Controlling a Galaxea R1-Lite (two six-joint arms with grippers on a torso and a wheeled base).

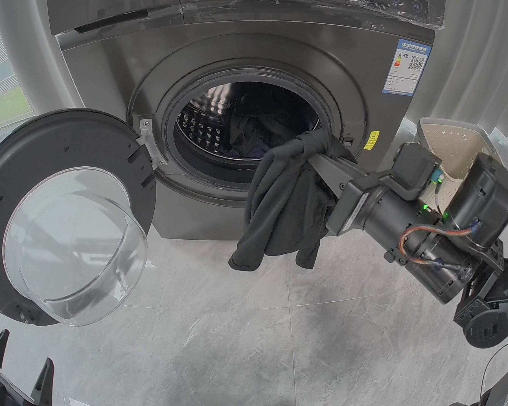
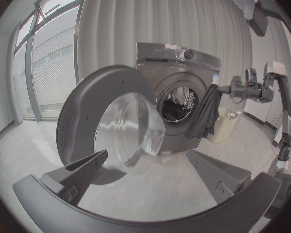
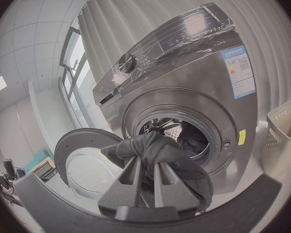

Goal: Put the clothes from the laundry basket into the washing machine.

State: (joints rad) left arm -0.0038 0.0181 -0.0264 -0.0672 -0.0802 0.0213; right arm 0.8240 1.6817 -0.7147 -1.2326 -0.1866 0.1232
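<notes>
Blue-bordered label (image 1: 406, 67) on washing machine (image 1: 113, 74), print too small, perhaps an energy rating, yellow sticker (image 1: 371, 140)

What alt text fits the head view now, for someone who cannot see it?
The right gripper, shut on a dark garment, holds it at the mouth of the washing machine, cloth hanging down its front. More dark clothes lie in the drum; the door stands open at left, a beige laundry basket at right.

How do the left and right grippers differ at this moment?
The left gripper is open and empty; the right gripper is shut on a dark garment. The left gripper sits low, away from the washing machine; the right gripper is at its drum opening. Both have dark, wedge-shaped fingers.
</notes>
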